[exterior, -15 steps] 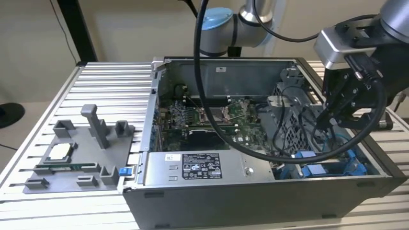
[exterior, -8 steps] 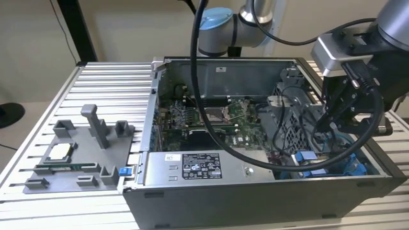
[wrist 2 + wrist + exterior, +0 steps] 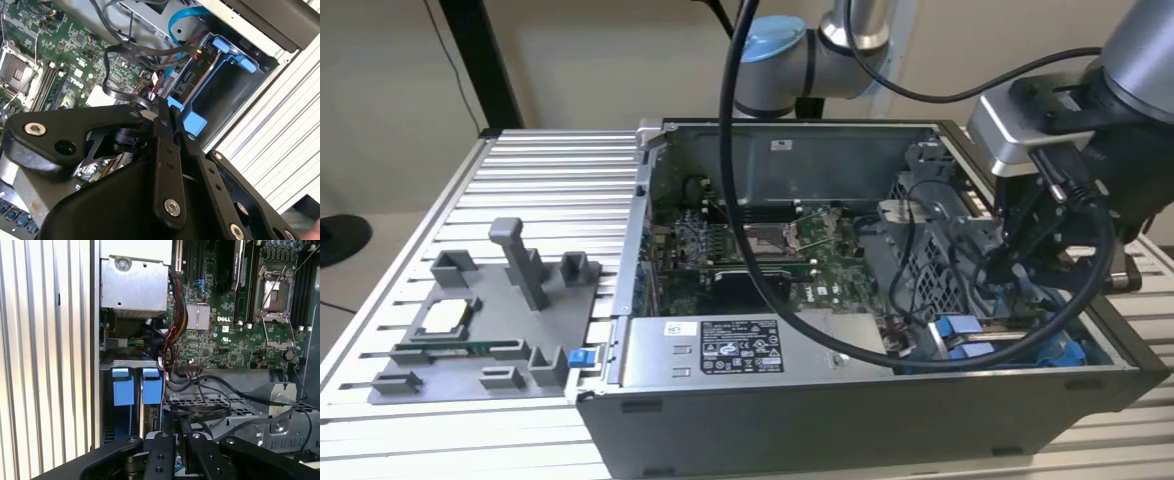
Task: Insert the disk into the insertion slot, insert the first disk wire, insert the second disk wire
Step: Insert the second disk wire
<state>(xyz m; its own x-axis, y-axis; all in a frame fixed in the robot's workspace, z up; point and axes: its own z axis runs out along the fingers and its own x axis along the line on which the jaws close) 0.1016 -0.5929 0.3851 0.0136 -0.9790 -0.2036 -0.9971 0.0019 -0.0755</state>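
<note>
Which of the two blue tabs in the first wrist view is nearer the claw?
The tab next to the wires, on the motherboard side. The other tab sits by the case wall, farther from the claw.

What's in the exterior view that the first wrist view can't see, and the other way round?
The exterior view has the grey tray with posts and the arm's blue-capped joint. The first wrist view has a red and yellow wire bundle. Both have the green motherboard and the blue plastic tabs.
</note>
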